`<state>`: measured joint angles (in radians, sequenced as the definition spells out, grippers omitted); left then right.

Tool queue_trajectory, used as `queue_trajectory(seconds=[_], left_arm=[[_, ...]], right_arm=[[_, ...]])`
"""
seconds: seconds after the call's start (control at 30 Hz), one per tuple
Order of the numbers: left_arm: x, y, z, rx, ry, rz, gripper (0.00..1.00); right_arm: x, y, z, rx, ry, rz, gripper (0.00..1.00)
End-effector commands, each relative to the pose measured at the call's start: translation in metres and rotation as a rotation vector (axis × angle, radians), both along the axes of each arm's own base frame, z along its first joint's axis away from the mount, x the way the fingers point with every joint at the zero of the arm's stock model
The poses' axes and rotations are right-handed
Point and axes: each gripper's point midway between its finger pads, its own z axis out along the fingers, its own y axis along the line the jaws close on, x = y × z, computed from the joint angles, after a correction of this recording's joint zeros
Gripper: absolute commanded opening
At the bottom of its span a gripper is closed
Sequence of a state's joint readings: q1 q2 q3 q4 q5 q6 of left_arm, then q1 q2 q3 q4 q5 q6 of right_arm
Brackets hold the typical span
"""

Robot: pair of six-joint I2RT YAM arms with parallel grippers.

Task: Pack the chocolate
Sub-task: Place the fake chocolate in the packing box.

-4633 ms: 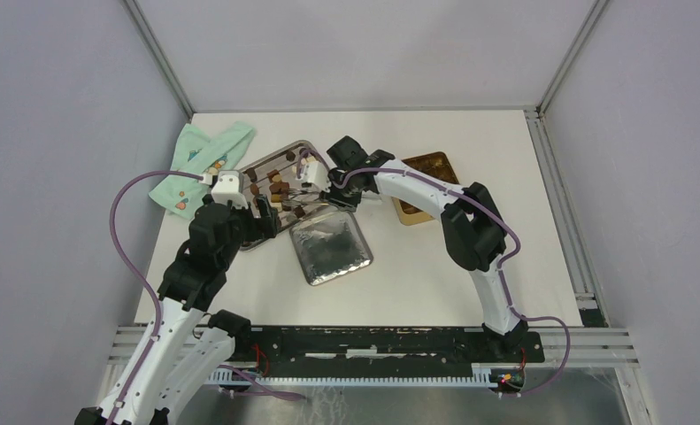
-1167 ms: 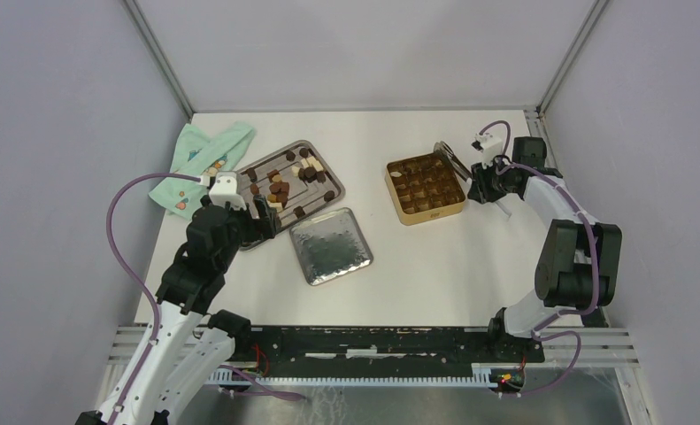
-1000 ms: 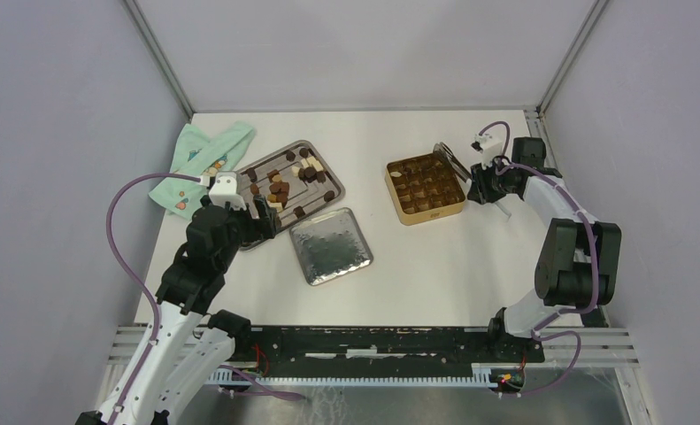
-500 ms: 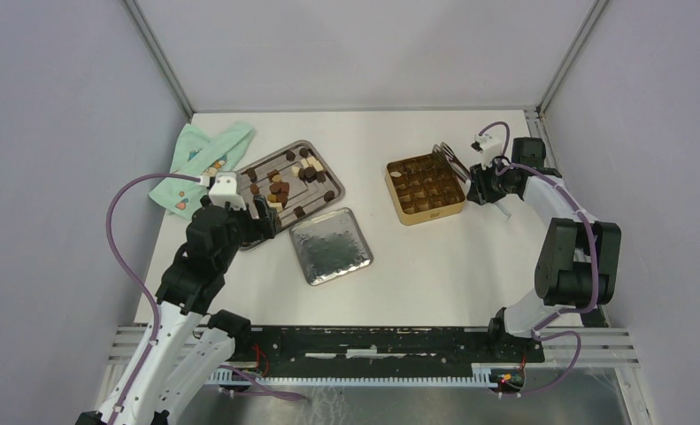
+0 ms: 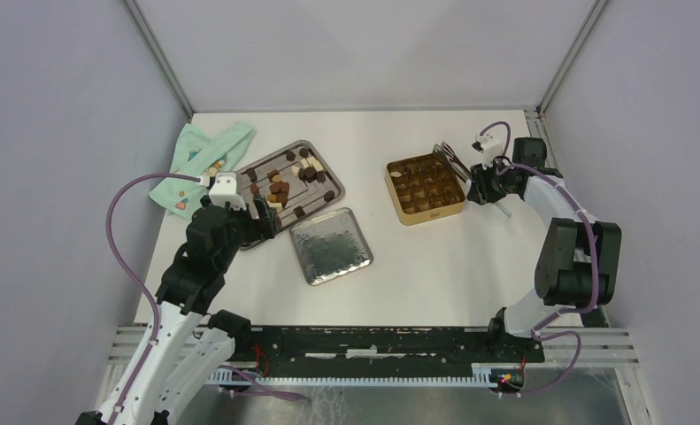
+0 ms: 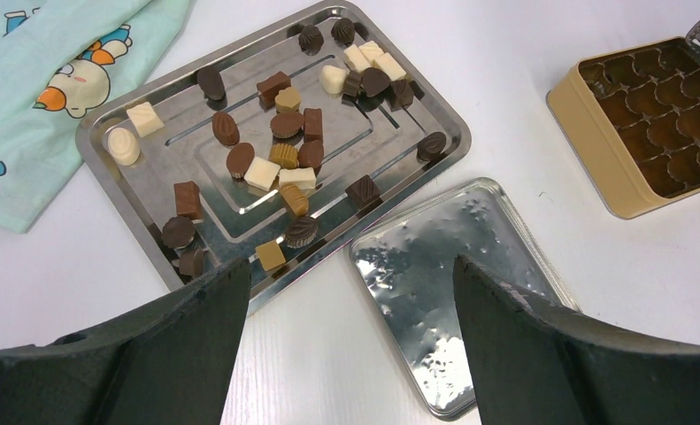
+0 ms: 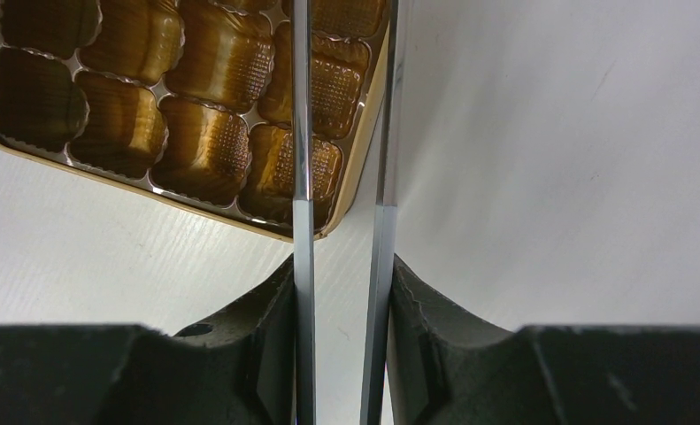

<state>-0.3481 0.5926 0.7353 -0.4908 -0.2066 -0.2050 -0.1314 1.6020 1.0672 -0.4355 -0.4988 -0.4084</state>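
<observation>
Top external | white table (image 5: 434, 266), grey walls (image 5: 63, 133) | left fingers (image 6: 151, 354) spread wide | right fingers (image 7: 257, 354) gripping tongs (image 7: 302, 133)

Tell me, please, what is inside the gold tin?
A brown insert of moulded cells, those in view empty; the tongs hide a few cells at its far right corner.

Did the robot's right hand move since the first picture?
Yes. The right gripper was over the steel tray and has swung right. Now it is beside the gold tin, at its right side, gripping the tongs.
</observation>
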Motion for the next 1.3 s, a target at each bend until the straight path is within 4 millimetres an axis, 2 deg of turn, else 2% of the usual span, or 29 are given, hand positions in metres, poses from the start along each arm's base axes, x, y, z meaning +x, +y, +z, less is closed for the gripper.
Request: queue_trajectory(seconds=[0.0, 0.63, 0.77, 0.9, 1.03, 1.1, 1.17, 1.27], left_arm=[[0.005, 0.002, 0.012, 0.036, -0.057, -0.016, 0.89], [0.006, -0.001, 0.009, 0.036, -0.048, -0.026, 0.89], [0.008, -0.008, 0.007, 0.017, -0.035, -0.053, 0.91], [0.011, -0.036, 0.010, -0.103, 0.010, -0.139, 0.98], [0.016, -0.079, 0.015, -0.345, 0.069, -0.240, 0.98], [0.020, -0.100, 0.011, -0.490, 0.084, -0.286, 0.97], [0.029, -0.112, 0.001, -0.611, 0.112, -0.277, 0.96], [0.047, -0.133, -0.010, -0.680, 0.164, -0.235, 0.95]], right_arm=[[0.009, 0.005, 0.023, 0.024, -0.083, 0.032, 0.39], [0.005, 0.017, 0.037, 0.068, -0.138, 0.089, 0.39], [0.004, 0.020, 0.041, 0.080, -0.147, 0.098, 0.39], [0.003, 0.022, 0.045, 0.091, -0.157, 0.104, 0.39], [0.002, 0.024, 0.050, 0.099, -0.171, 0.105, 0.39], [0.002, 0.024, 0.052, 0.100, -0.174, 0.103, 0.39], [0.002, 0.024, 0.054, 0.101, -0.178, 0.103, 0.39], [0.002, 0.025, 0.056, 0.106, -0.181, 0.103, 0.39]])
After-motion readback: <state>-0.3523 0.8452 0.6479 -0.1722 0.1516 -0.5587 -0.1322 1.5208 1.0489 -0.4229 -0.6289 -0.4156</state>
